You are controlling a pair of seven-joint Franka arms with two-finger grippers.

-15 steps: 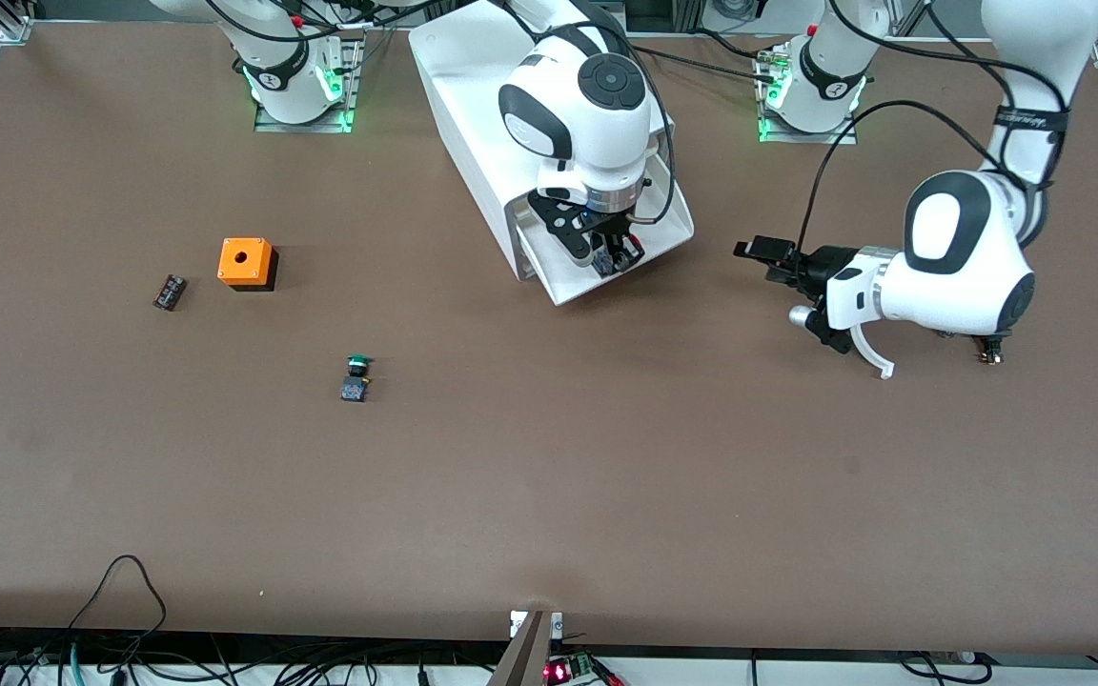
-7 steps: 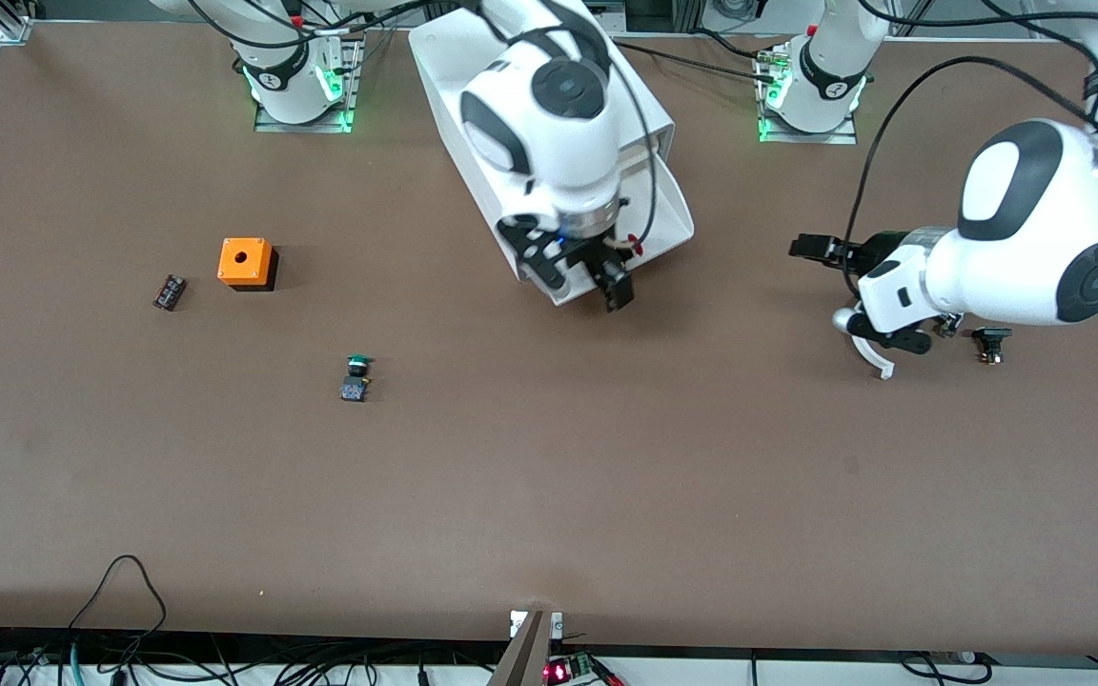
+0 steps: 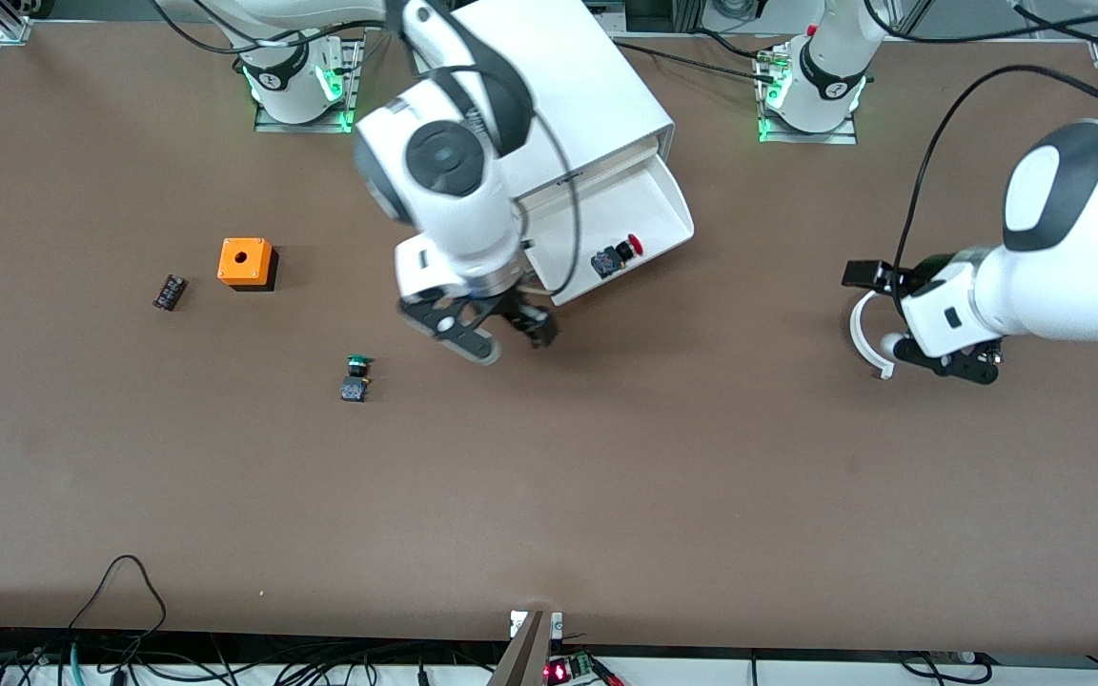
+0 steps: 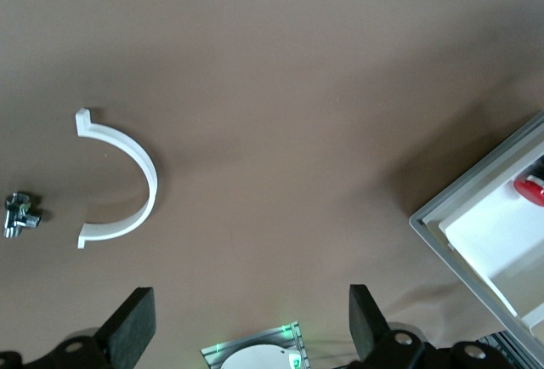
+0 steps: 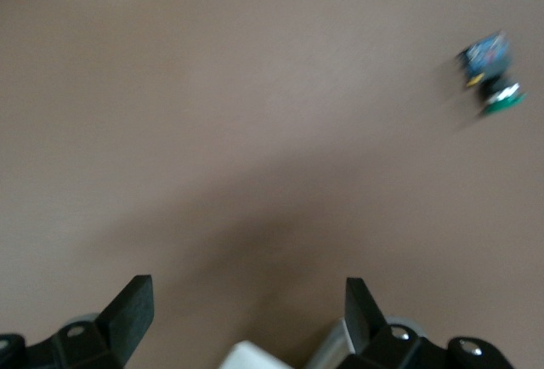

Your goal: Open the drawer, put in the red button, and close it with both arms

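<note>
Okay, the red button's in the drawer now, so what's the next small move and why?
Probably move the right gripper away from the drawer to the green button on the table: the red button lies inside the open drawer, while the right gripper and the left gripper are both open, over bare table.

Changes logged:
- Red button (image 3: 629,245): formerly at the right gripper's fingertips inside the open drawer (image 3: 659,205); now lying loose on the tray.
- Right gripper (image 3: 497,335): withdrawn from the drawer, fingers apart, over bare table.
- Left gripper (image 3: 862,280): shifted toward the left arm's table edge, fingers spread.
</note>
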